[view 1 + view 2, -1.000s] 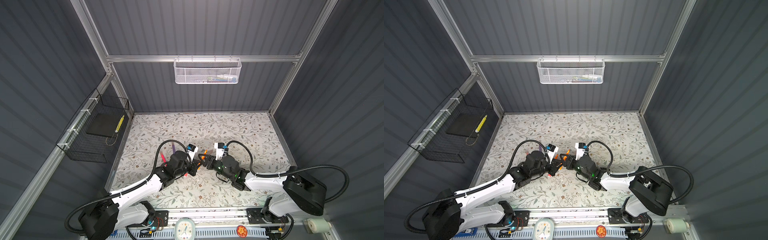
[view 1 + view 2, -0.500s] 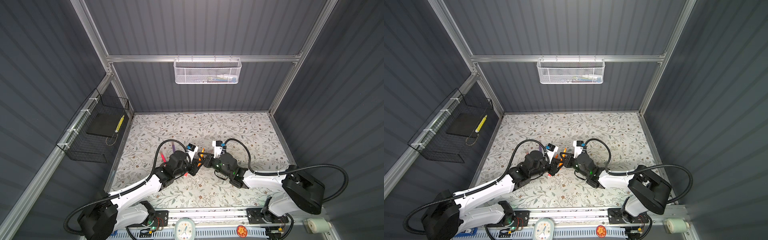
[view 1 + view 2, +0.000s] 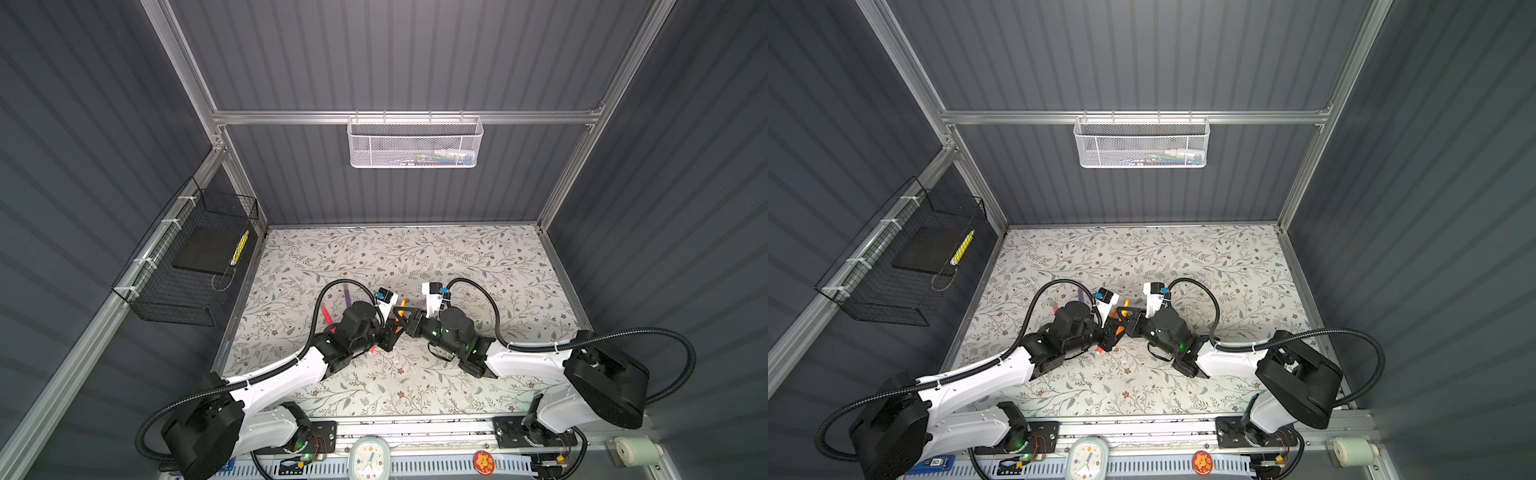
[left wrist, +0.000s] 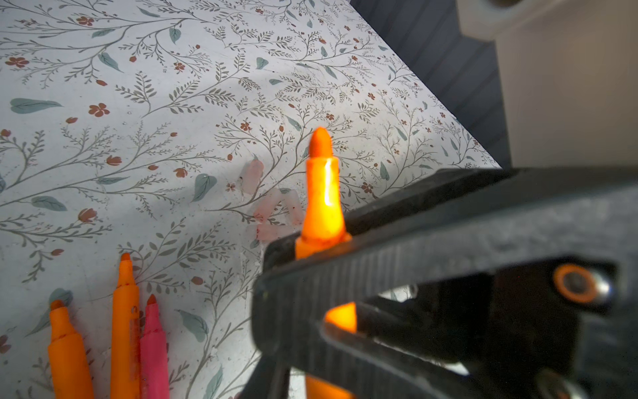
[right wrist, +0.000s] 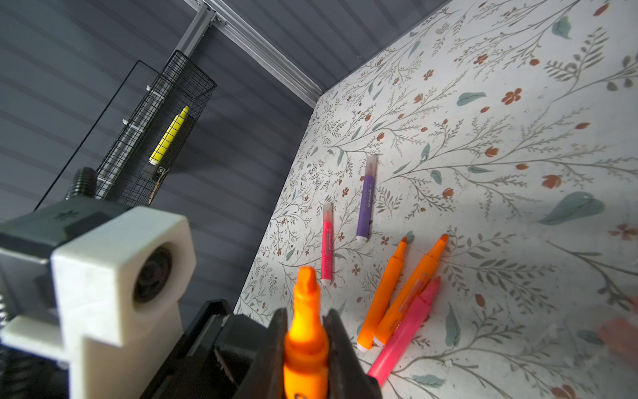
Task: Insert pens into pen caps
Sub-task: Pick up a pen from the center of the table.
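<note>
An uncapped orange pen stands clamped between the jaws of my right gripper, tip up. In the left wrist view the same pen rises through the right gripper's black fingers, which hide my left jaws. In both top views the left gripper meets the right gripper at mid-table. Several pale pen caps lie just past the pen. Two orange pens and a pink pen lie uncapped. A purple pen and a pink-red pen lie capped.
A black wire basket with a yellow marker hangs on the left wall. A white mesh basket hangs on the back wall. The left wrist's white camera housing sits close beside the held pen. A clock stands at the front rail.
My right gripper has hardly moved beside the left gripper with the orange pen. The left arm has hardly moved.
</note>
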You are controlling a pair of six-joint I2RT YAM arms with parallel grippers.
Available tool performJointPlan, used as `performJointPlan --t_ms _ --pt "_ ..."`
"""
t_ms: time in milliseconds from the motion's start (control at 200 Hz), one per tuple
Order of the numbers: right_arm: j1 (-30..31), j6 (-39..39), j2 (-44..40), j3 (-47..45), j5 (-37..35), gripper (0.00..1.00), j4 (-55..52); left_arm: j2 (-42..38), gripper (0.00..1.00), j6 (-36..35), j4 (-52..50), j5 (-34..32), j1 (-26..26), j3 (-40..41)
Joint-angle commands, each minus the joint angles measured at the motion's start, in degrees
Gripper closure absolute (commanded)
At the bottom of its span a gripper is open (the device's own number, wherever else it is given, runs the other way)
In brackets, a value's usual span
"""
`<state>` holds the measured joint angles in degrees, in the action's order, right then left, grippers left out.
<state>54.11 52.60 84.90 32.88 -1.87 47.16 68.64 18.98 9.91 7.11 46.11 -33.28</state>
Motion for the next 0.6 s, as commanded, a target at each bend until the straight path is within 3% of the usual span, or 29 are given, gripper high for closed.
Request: performJointPlan --t_ms 0,170,270,420,495,595 --pt "0.9 0.4 0.5 -0.4 1.6 0.89 2.1 0.5 0.74 -0.9 1.1 -1.7 0.3 -2.2" --pt "1.0 0.9 0.8 -1.2 0.3 0.89 2.2 -0.1 0.76 -0.6 0.7 -1.5 0.2 -2.5" --pt "1.0 0.6 0.6 -1.2 0.6 0.89 1.4 -0.9 0.69 -0.9 0.1 -2.6 0.3 -2.5" --pt "1.2 1.0 0.9 -2.2 0.5 0.89 3.0 -2.2 0.69 -0.8 0.5 -3.5 0.3 -1.8" --pt "1.2 1.4 1.1 -2.2 0.5 0.88 3.0 -2.8 0.72 -0.7 0.5 -3.4 0.3 -1.6" --pt "1.2 1.1 1.1 -1.8 1.3 0.88 2.9 -3.4 0.84 -0.8 1.3 -3.4 0.3 -1.2"
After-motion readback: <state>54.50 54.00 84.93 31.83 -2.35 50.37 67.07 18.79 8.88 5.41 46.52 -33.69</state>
